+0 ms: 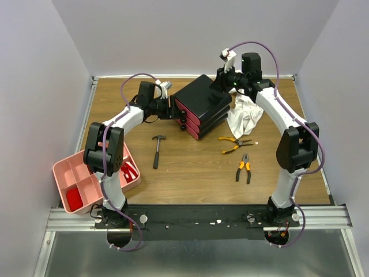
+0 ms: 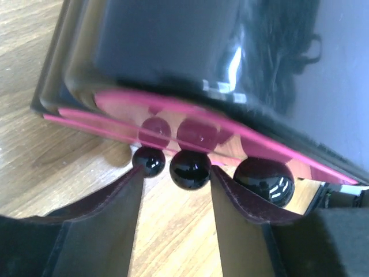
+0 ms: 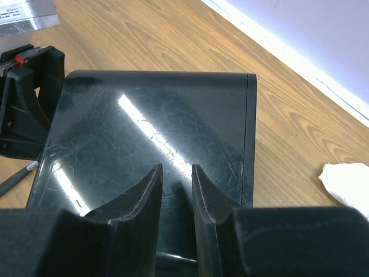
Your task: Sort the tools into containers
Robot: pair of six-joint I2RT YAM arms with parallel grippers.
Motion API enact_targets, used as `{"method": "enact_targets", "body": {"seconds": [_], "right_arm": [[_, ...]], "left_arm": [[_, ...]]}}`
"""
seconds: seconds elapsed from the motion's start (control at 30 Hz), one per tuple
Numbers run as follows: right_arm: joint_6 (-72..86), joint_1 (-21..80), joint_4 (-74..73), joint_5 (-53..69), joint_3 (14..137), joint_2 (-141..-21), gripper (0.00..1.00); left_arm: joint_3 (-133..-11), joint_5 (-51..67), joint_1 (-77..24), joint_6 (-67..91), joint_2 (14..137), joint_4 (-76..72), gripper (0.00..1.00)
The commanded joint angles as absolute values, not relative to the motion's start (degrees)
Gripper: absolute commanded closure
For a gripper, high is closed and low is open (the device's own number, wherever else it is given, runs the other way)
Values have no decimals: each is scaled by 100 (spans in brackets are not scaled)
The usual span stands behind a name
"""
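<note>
The black box (image 1: 199,99) with three magenta-pink drawers (image 1: 190,121) stands at the back middle. My left gripper (image 1: 172,107) is open at the drawer fronts. In the left wrist view its fingertips (image 2: 138,176) straddle the middle black knob (image 2: 190,169) without closing on it; the other two knobs (image 2: 149,160) sit to either side. My right gripper (image 3: 176,170) rests over the box's glossy top (image 3: 144,127), jaws a narrow gap apart and empty. The black-handled hammer (image 1: 157,151) and two pliers (image 1: 235,144) (image 1: 244,168) lie on the table. No screwdrivers show.
The pale-pink compartment tray (image 1: 64,171) sits at the near left edge with red items inside, partly under the left arm. A white cloth (image 1: 245,115) lies right of the box and shows in the right wrist view (image 3: 346,182).
</note>
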State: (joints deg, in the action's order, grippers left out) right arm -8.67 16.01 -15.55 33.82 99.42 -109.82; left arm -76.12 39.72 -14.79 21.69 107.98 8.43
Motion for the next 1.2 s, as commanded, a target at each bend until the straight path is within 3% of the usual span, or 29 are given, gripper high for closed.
{"method": "enact_targets", "body": {"seconds": [0.0, 0.23, 0.6, 0.77, 1.03, 1.17], "right_arm": [[-914, 1591, -1635, 3551, 9853, -11039, 65], [-879, 1591, -1644, 3551, 9888, -11100, 65], [-1046, 1608, -1635, 3323, 9878, -10986, 65], [-1230, 1617, -1810, 3200, 10028, -10969, 64], [-1468, 1635, -1934, 2997, 9941, -10916, 62], [-1582, 1722, -1899, 2848, 9835, -10855, 61]], "left_arm": [[-7656, 4604, -1556, 2302, 10854, 475, 36], [-7646, 4746, -1547, 2435, 11004, 395, 33], [-6576, 4061, -1099, 2145, 9915, 616, 29], [-5354, 4060, -1186, 2408, 9369, -1448, 27], [-5431, 4473, -1265, 3207, 10089, -2907, 30], [-5677, 4632, -1388, 3234, 10414, -2778, 33]]}}
